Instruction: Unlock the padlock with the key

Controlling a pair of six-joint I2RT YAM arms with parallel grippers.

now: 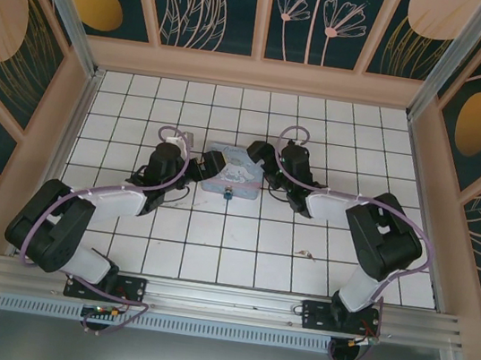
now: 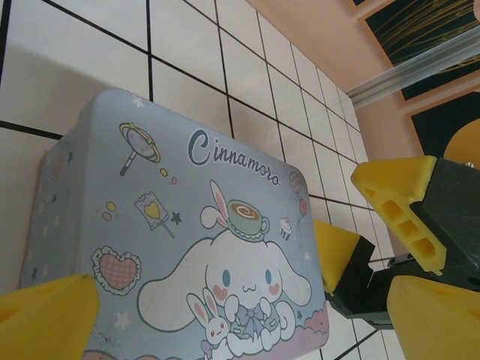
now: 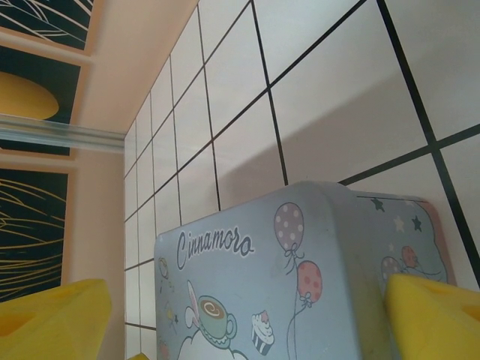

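Closest to me, the two arm bases sit at the near edge of the white tiled tabletop (image 1: 168, 242). A bit further out, on the right side, I see the key (image 1: 305, 254), a tiny pale thing lying flat on a tile all by itself, well apart from both arms. Past that, near the middle, the padlock (image 1: 227, 194) is a small dark blue lump right at the near edge of the pale blue Cinnamoroll tin (image 1: 235, 168); I cannot tell if the two touch. The tin lies flat with its picture side up. The left gripper (image 1: 198, 170) is at the tin's left side and the right gripper (image 1: 259, 163) is at its far right corner. Both are released, with their yellow fingers (image 2: 45, 319) spread wide and holding nothing. From each wrist camera the tin fills the space between the fingers, with bare tile showing beside it. Beyond the tin come more white tiles, then the peach wall.
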